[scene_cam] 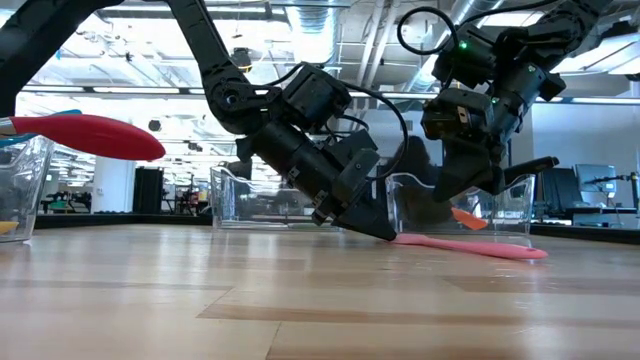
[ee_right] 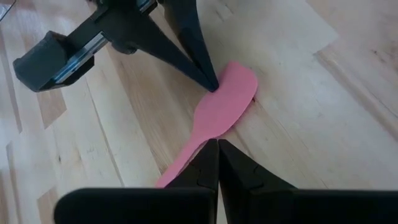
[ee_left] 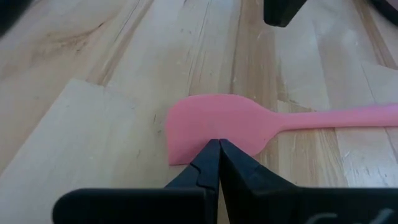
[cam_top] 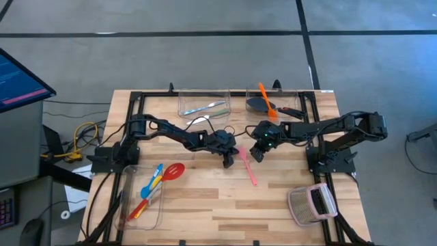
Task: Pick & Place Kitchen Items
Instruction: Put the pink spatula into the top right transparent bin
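A pink spatula [cam_top: 246, 166] lies flat on the wooden table, its blade [ee_left: 214, 127] toward the far side and its handle [scene_cam: 480, 247] toward the near right. My left gripper [ee_left: 219, 143] is shut, its tips low at the blade's edge; it also shows in the right wrist view [ee_right: 213, 86]. My right gripper [ee_right: 217, 143] is shut and empty above the spatula's neck, just right of it in the high view [cam_top: 258, 152]. A red slotted spoon [cam_top: 175, 171] and blue, yellow and orange utensils rest in the near left bin. My left gripper touches the edge of the pink spatula's blade [ee_left: 205, 154] with the tips of its shut fingers. The fingers slant down from the table's left [scene_cam: 385, 232]. The spatula lies flat on the table.
A clear bin [cam_top: 145, 205] with utensils stands near left. A far bin [cam_top: 203, 106] holds silvery cutlery; another [cam_top: 273, 102] holds a black turner and an orange spatula. A grey mesh object with a pink part [cam_top: 313, 203] sits near right. A monitor [cam_top: 20, 82] stands beyond the left edge.
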